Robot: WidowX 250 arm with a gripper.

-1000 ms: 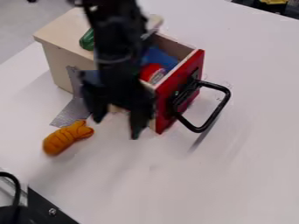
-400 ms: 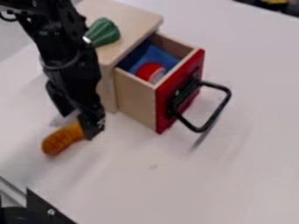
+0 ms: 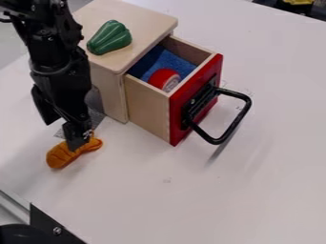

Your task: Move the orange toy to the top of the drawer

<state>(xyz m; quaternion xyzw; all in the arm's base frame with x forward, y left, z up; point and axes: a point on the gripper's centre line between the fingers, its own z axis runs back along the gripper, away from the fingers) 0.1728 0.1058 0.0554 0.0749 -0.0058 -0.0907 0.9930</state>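
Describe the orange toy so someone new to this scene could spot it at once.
Find the pale wooden box with the open, red-fronted drawer. On the white table, toward the lower left of the view, the ridged orange toy lies below the black gripper. Unlike the green ribbed toy on the box, it is orange and on the table.

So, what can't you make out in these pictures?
All in the camera view:
Whether the gripper holds the orange toy: it covers the place.
Floor of the drawer: hidden by the blue cloth.
The black thing, lower left: cut off by the edge.
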